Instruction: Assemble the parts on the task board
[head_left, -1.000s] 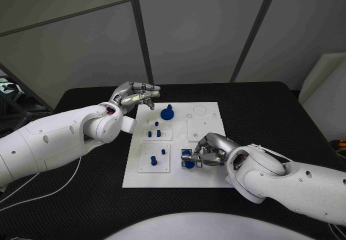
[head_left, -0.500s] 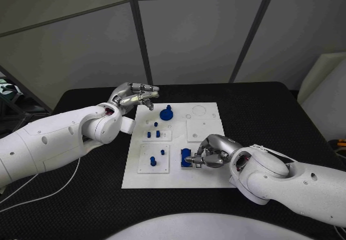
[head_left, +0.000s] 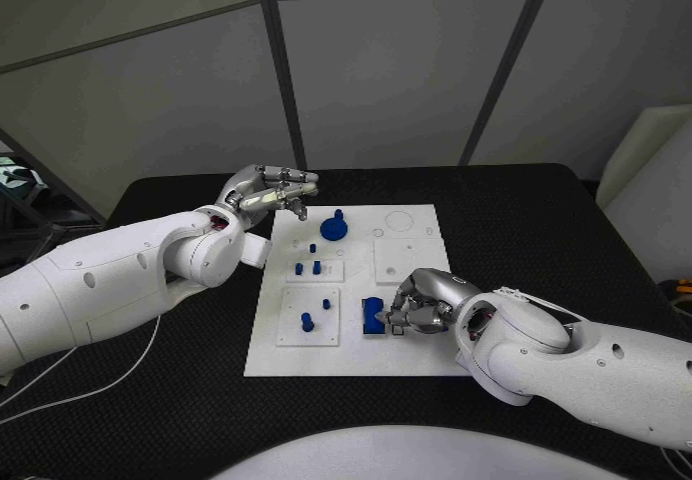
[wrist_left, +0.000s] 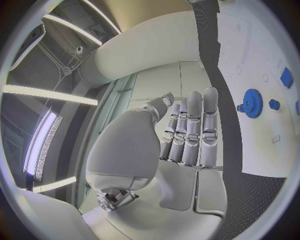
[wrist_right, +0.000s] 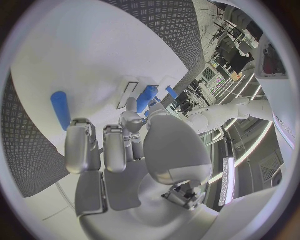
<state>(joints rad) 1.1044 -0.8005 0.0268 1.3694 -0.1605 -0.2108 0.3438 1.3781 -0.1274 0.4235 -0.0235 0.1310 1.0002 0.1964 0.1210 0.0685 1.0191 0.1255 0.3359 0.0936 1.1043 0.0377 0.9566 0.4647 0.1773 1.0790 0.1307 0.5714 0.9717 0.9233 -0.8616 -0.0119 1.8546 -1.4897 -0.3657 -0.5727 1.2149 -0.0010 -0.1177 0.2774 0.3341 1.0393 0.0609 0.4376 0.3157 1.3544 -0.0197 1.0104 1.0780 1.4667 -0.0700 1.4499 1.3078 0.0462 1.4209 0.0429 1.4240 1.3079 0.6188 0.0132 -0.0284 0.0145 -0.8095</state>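
Since a second ago the right hand (head_left: 414, 305) has drawn its fingers off the blue block (head_left: 374, 314), which now lies flat and mostly uncovered on the task board (head_left: 411, 355), in the board's near half just beside that hand. Its fingers stay curled and seem to hold nothing, though the fingertips are hard to make out. The left hand (head_left: 270, 190) has not moved: it hovers off the board's far left corner, fingers loosely bent and holding nothing, near the blue gear (head_left: 335, 227).
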